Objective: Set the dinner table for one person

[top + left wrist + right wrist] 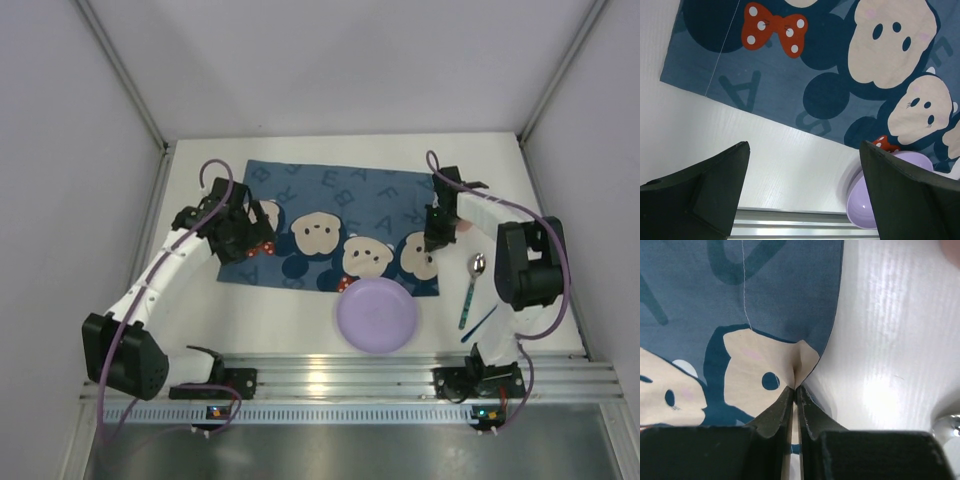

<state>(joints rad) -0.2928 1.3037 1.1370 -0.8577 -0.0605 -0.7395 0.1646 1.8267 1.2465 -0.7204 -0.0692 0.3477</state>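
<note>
My right fingers [775,415] are pinched tight on the placemat's [330,190] right edge. My left fingers [705,192] gape wide and empty over its left side. On the white worktop [280,320], a purple plate [376,314] overlaps the placemat's near edge, with a spoon [471,290] to its right.

dinner table [280,310], placemat [330,190], purple plate [376,314], spoon [471,290]
</note>
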